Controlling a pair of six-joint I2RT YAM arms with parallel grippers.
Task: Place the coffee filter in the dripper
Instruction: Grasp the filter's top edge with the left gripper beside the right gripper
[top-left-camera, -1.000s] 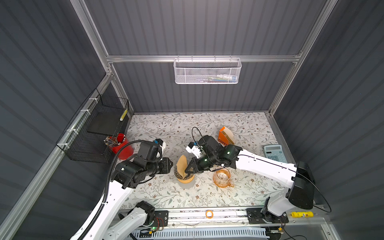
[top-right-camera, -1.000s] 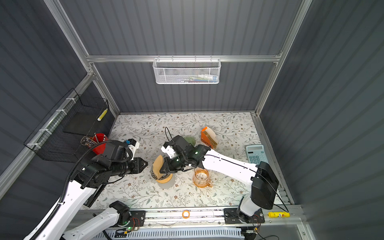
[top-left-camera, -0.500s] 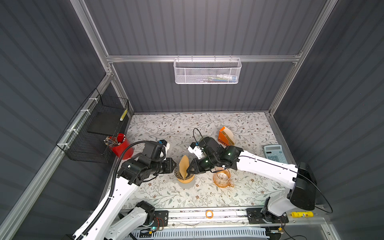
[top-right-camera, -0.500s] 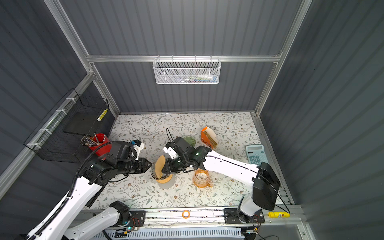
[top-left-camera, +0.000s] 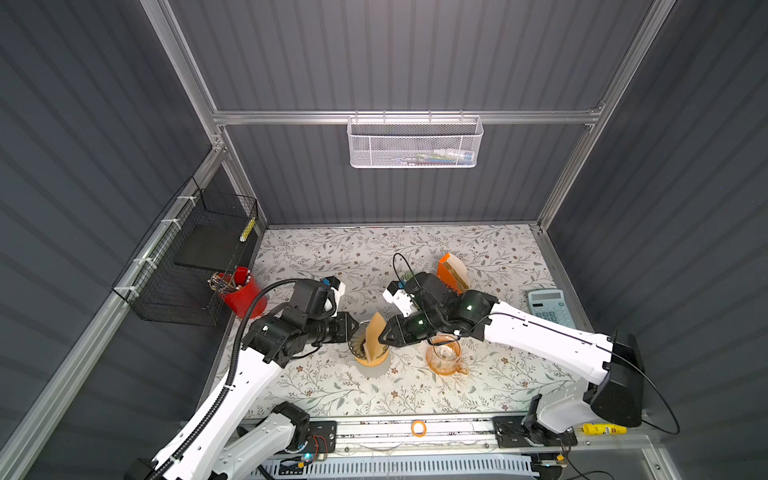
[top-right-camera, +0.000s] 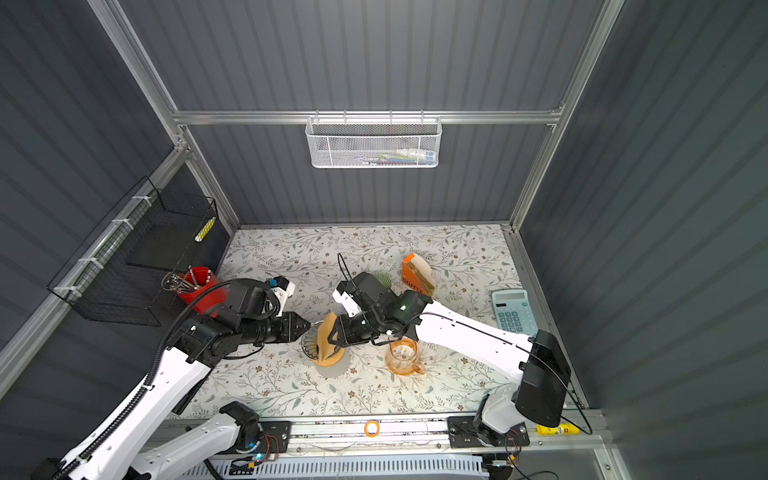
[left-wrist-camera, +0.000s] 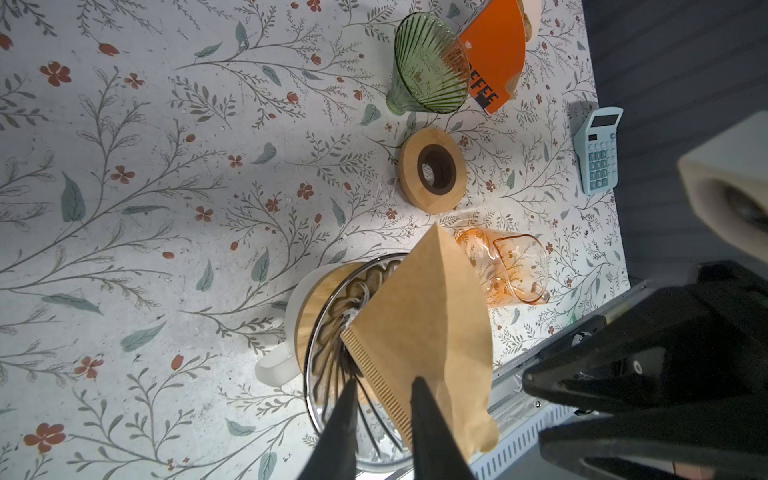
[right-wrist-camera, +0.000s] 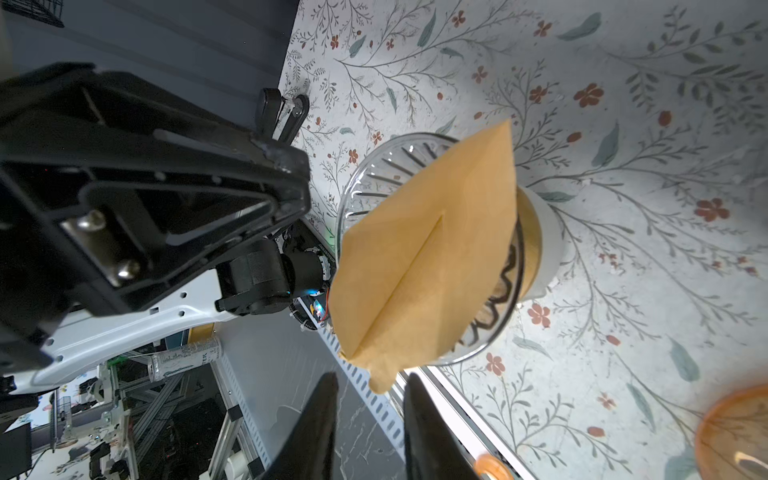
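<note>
A tan paper coffee filter (top-left-camera: 375, 336) (top-right-camera: 326, 334) (left-wrist-camera: 428, 316) (right-wrist-camera: 432, 249), folded flat, stands point-down and leaning in the clear ribbed glass dripper (top-left-camera: 356, 344) (top-right-camera: 308, 343) (left-wrist-camera: 328, 328) (right-wrist-camera: 374, 174). The dripper sits on a wooden collar over a white mug (left-wrist-camera: 274, 365). My left gripper (top-left-camera: 354, 328) (top-right-camera: 308, 326) (left-wrist-camera: 384, 380) reaches in from the left at the dripper's rim. Its jaws stand narrowly apart with the filter just beyond their tips. My right gripper (top-left-camera: 384, 334) (top-right-camera: 332, 338) (right-wrist-camera: 370, 376) is open on the other side, with the filter's upper corner free just off its tips.
An orange glass pitcher (top-left-camera: 444, 355) (top-right-camera: 402, 355) stands right beside the dripper, under the right arm. Behind are a wooden ring (left-wrist-camera: 432, 170), a green glass dripper (left-wrist-camera: 428, 68) and an orange filter box (top-left-camera: 452, 272). A calculator (top-left-camera: 550, 307) lies far right, a red pen cup (top-left-camera: 241, 291) far left.
My right gripper has opened and let go of the filter, which now stands in the dripper. My left gripper has moved right, up to the dripper's rim and the filter's edge.
</note>
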